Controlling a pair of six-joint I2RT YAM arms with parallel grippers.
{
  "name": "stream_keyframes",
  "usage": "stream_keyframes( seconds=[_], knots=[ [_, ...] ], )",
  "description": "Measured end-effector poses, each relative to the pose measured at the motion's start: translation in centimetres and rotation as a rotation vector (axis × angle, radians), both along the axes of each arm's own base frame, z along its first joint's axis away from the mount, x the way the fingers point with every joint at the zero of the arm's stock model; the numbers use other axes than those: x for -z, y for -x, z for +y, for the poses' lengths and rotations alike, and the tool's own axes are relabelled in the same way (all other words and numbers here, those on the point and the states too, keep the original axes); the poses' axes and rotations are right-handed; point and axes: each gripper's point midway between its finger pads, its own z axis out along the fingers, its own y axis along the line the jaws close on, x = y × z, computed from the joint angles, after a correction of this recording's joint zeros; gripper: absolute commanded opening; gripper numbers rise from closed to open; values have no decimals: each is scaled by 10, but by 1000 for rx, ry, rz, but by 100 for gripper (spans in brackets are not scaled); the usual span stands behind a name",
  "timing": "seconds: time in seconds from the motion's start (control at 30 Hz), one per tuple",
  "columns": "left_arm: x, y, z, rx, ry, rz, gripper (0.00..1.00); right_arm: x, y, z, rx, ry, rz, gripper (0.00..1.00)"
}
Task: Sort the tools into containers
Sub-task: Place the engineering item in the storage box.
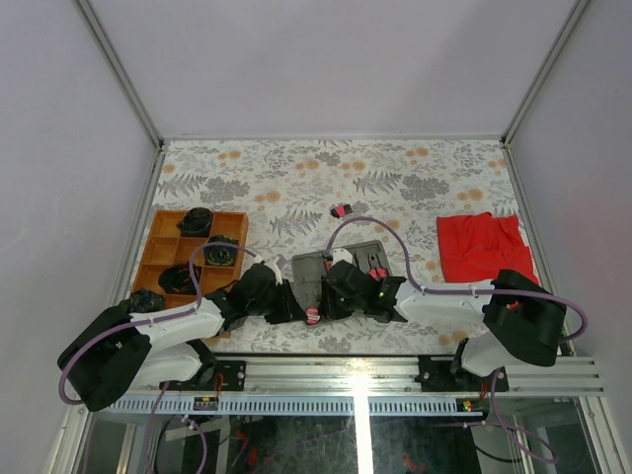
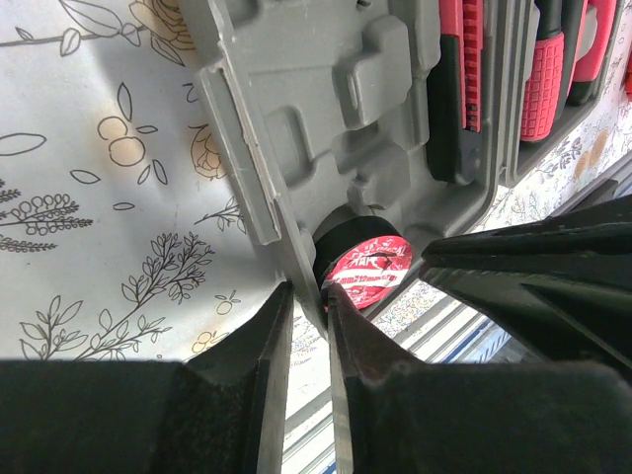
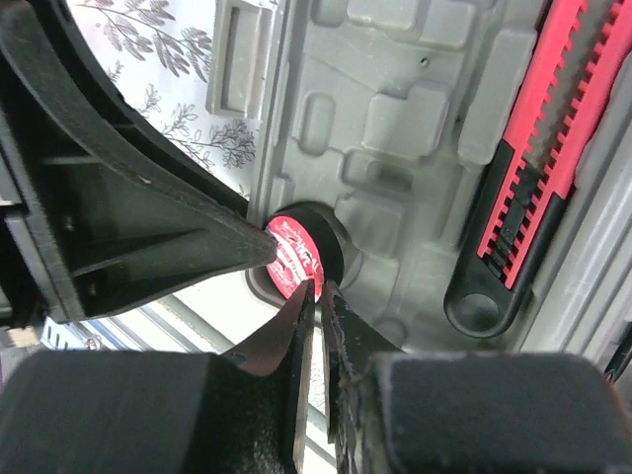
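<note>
The grey case (image 1: 367, 255) lies open near the table's front edge, between the two arms. A round pink disc (image 1: 312, 316) with a black rim stands in a recess at the case's near edge (image 2: 367, 269) (image 3: 293, 255). My left gripper (image 2: 308, 291) is shut on the thin grey wall of the case (image 2: 326, 89) just beside the disc. My right gripper (image 3: 321, 286) is almost shut just in front of the disc's rim. Pink-red and black tools (image 2: 545, 79) (image 3: 533, 168) lie in the case's other recesses. The wooden tray (image 1: 163, 249) stands at the left with dark items inside.
One small pink and black tool (image 1: 341, 209) lies loose on the flowered tablecloth beyond the case. A red cloth (image 1: 482, 247) lies at the right. The two grippers' fingers are close together at the case's near edge, just above the metal rail.
</note>
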Motion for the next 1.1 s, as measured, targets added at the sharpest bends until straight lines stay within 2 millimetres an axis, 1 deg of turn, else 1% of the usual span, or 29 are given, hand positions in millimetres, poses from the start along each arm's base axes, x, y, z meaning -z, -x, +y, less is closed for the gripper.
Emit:
stream_keyframes(
  seconds=[0.17,0.37,0.47,0.63,0.7,1.0,1.1],
  knots=[
    [0,0,0,0,0,0,10,13,4,-2,-12,32,27,11],
    [0,0,0,-1,-1,-1,10,13,3,2,-19,38,33,9],
    [0,-1,0,-3,-2,-3,7,13,2,2,-22,51,40,7],
    [0,-1,0,-4,-5,-4,1,14,1,4,-27,80,51,0],
    [0,-2,0,-5,-6,-3,0,14,1,4,-31,93,57,0],
    [0,-2,1,-3,-11,-2,0,17,1,6,-55,140,103,0],
    [0,-2,1,-4,-18,-2,0,21,1,6,-58,152,121,0]
  ],
)
